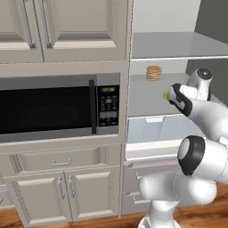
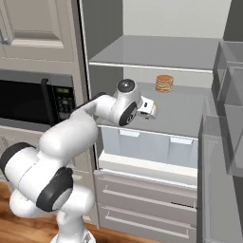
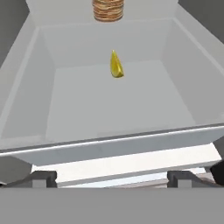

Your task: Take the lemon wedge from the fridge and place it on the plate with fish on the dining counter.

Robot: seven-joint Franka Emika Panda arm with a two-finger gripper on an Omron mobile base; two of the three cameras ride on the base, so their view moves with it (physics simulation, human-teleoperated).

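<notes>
The fridge (image 1: 147, 102) (image 2: 185, 114) stands open, and the lemon wedge (image 3: 116, 65) lies on its middle shelf (image 3: 109, 113), a tiny bright yellow piece. In the left base view the lemon wedge (image 1: 165, 95) shows just left of my hand. My gripper (image 3: 113, 177) (image 1: 170, 94) (image 2: 153, 109) is open at the shelf's front edge. The dark fingertips (image 3: 43, 178) stand wide apart with nothing between them, and the wedge is a short way ahead, untouched. The plate with fish and the dining counter are out of view.
A tan stack of flat discs (image 1: 153, 72) (image 2: 164, 83) (image 3: 107, 9) sits at the shelf's back, behind the wedge. Another shelf (image 2: 156, 54) hangs above and a clear drawer (image 2: 147, 142) sits below. Door bins (image 2: 228, 95) are on the right, a black microwave (image 1: 49, 109) on the left.
</notes>
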